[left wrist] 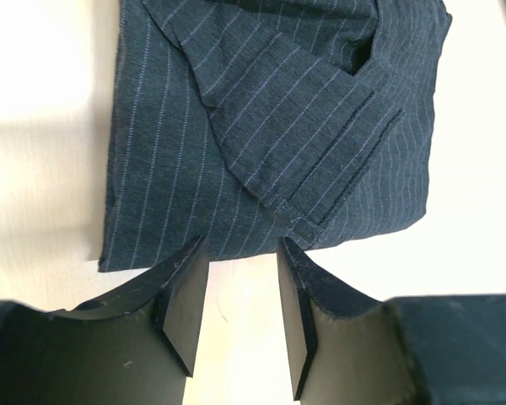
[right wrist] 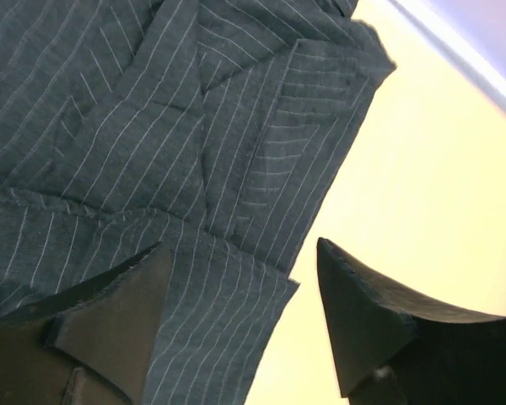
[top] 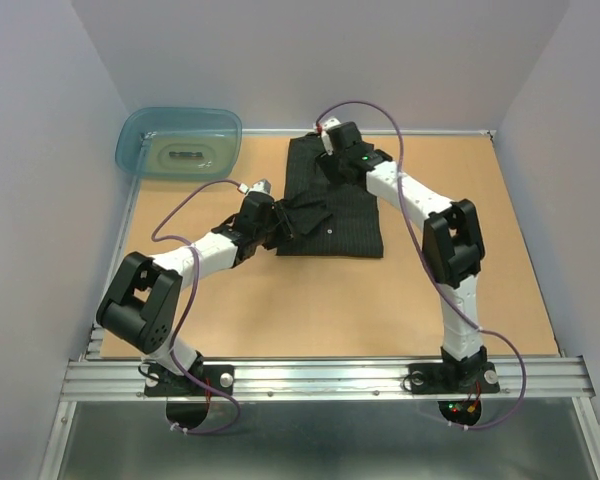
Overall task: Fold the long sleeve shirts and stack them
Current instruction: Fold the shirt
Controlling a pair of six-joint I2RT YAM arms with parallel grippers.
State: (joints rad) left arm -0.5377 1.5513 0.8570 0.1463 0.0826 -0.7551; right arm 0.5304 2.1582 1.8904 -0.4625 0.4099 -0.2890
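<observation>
A dark pinstriped long sleeve shirt (top: pixel 332 208) lies partly folded on the tan table, at the back centre. My left gripper (top: pixel 277 222) is open at the shirt's left edge; in the left wrist view (left wrist: pixel 240 245) bare table shows between its fingers, with a folded sleeve cuff (left wrist: pixel 320 160) just beyond. My right gripper (top: pixel 330 152) is open above the shirt's far end; in the right wrist view (right wrist: pixel 240 253) a cloth edge (right wrist: pixel 228 312) lies between its fingers, not pinched.
A translucent teal plastic tub (top: pixel 179 141) stands at the back left corner. Grey walls close the left, back and right. A metal rail (top: pixel 320 375) runs along the near edge by the arm bases.
</observation>
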